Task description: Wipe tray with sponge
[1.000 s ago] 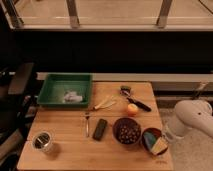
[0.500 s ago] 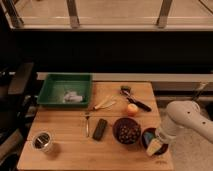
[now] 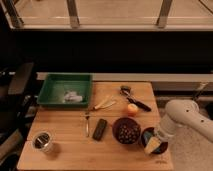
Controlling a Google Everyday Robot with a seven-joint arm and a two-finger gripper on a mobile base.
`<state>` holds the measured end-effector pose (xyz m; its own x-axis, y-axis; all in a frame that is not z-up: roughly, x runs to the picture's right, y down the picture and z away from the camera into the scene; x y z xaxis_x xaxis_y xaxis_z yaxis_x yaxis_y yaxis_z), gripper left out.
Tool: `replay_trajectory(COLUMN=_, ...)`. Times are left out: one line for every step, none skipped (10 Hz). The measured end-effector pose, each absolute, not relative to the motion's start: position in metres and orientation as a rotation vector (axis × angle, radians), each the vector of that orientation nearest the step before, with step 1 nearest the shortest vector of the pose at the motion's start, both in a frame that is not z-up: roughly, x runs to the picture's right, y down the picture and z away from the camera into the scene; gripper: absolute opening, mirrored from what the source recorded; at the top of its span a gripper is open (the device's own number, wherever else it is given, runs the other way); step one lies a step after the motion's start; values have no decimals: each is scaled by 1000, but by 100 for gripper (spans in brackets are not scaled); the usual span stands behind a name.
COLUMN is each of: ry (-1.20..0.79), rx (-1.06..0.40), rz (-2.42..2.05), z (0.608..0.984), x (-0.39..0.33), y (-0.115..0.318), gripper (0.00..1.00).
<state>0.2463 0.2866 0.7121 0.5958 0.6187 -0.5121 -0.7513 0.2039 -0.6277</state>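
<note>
**Hidden or unclear**
- My pincer [image 3: 156, 139]: at the front right corner of the worktop [image 3: 70, 152], low over a dark bowl [image 3: 144, 134]. It is largely masked by my white arm [image 3: 182, 117], which the right border cuts off. Jaws apart.
- Sponge [image 3: 151, 146]: a small block in that bowl, under my pincer. Its outline and colour are hard to make out.
- A pale crumpled thing [image 3: 72, 96] in the tray, which I cannot identify.

**Room**
- Bare wood along the front, between the tin [image 3: 42, 141] and the black bar [image 3: 100, 129].

**Tray** [image 3: 52, 95]
- Green, shallow, with flared sides, at the back left corner.
</note>
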Motion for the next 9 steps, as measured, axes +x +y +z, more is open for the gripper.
replay_trajectory(ry=150, rx=-972, rz=959, z=712, x=245, y=286, gripper=63)
replay_trajectory(ry=133, rx=-966, rz=949, z=711, x=244, y=284, gripper=55)
replay_trajectory(ry=120, rx=-957, rz=942, z=709, x=243, y=283, gripper=47)
replay_trajectory(ry=111, rx=-953, rz=934, z=706, x=243, y=282, gripper=35)
replay_trajectory(ry=102, rx=-946, rz=930, z=704, x=242, y=280, gripper=26)
replay_trajectory(ry=95, rx=-941, rz=927, z=702, x=241, y=279, gripper=17)
replay_trajectory(ry=88, rx=-936, rz=924, z=701, x=241, y=278, gripper=7)
replay_trajectory(ry=80, rx=-931, rz=920, z=699, x=240, y=276, gripper=1)
replay_trajectory(ry=73, rx=-920, rz=915, z=697, x=241, y=274, gripper=0)
